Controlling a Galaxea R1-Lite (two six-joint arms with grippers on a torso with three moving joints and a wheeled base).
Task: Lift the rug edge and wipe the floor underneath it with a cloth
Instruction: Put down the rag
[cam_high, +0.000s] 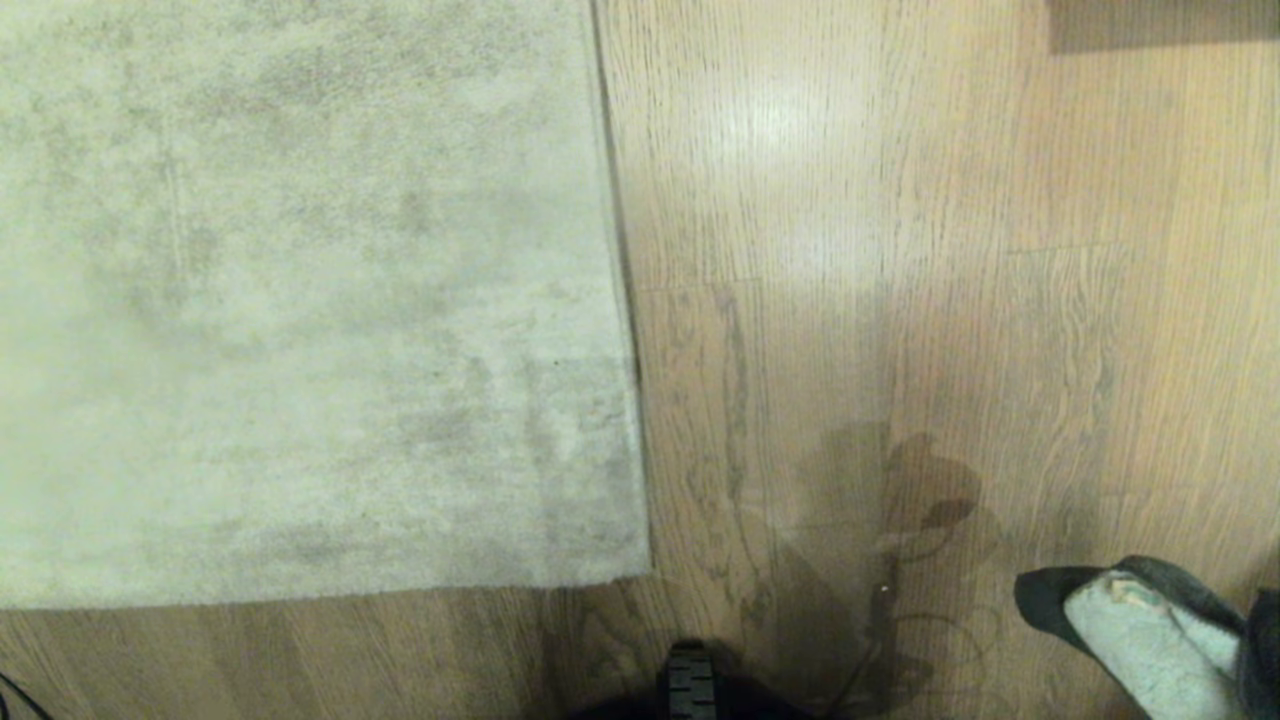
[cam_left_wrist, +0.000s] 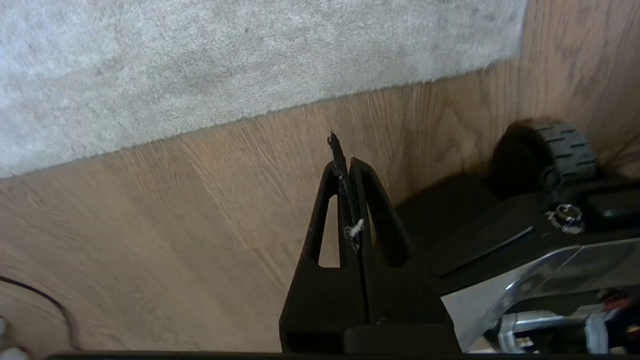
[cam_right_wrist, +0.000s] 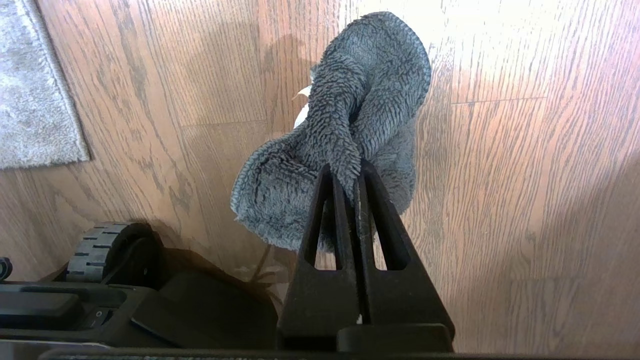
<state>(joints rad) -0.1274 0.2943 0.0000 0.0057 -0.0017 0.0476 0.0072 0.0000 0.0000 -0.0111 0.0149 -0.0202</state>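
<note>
Rug (cam_high: 300, 300) lies flat on the floor (cam_high: 900, 250), pale grey-beige with mottled darker patches, its corner pointing toward the robot's base. The rug edge (cam_high: 620, 250) runs away from that corner along the wood planks and rests down against them. The left gripper (cam_left_wrist: 345, 150) hangs above bare floor just off the rug's near border, jaws pressed together with nothing between them but a wisp of white lint. The right gripper (cam_right_wrist: 347, 175) is out over the planks well apart from the rug, jaws pinching the cloth (cam_right_wrist: 345, 125), whose fluffy dark grey folds bunch up past the tips. In the head view the cloth's whitish side shows at the lower right corner.
</note>
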